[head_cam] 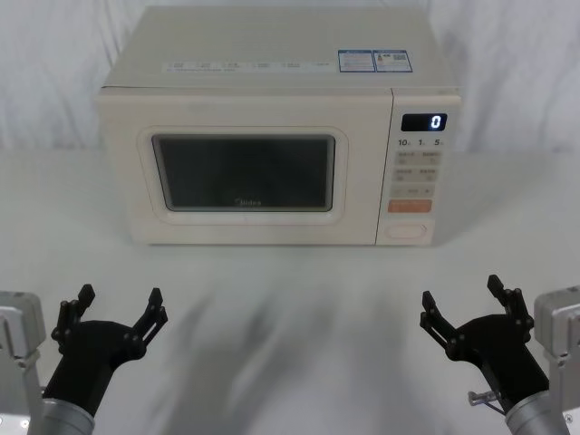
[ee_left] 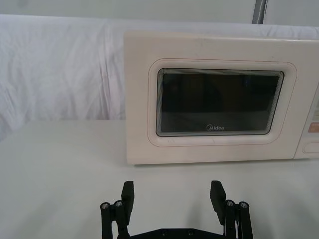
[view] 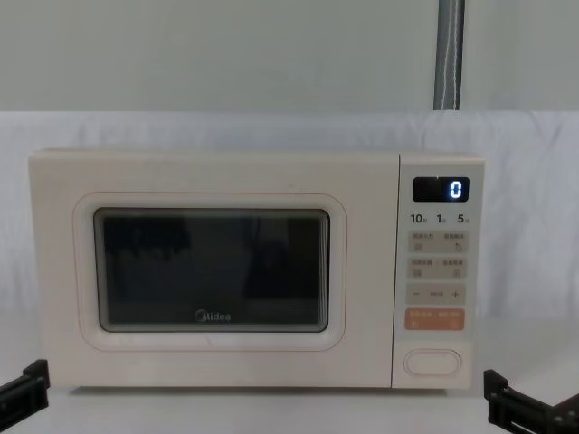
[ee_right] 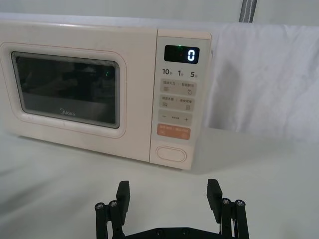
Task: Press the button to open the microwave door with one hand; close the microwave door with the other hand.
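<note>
A cream microwave stands at the back of the white table. Its door (head_cam: 245,172) (ee_left: 209,99) (ee_right: 70,84) (view: 213,271), with a dark glass window, is closed flush. The oval button (head_cam: 407,231) (ee_right: 171,154) (view: 432,362) (ee_left: 312,147) sits at the bottom of the control panel, under an orange key. My left gripper (head_cam: 118,306) (ee_left: 172,195) hovers open near the table's front left, well short of the door. Open as well, my right gripper (head_cam: 464,299) (ee_right: 168,193) hangs at the front right, roughly in line with the control panel. Neither touches the microwave.
The white table (head_cam: 290,308) stretches between the grippers and the microwave. A white cloth backdrop (view: 226,131) hangs behind it, with a grey vertical pole (view: 448,54) at the back right. The panel display (view: 441,189) reads 0.
</note>
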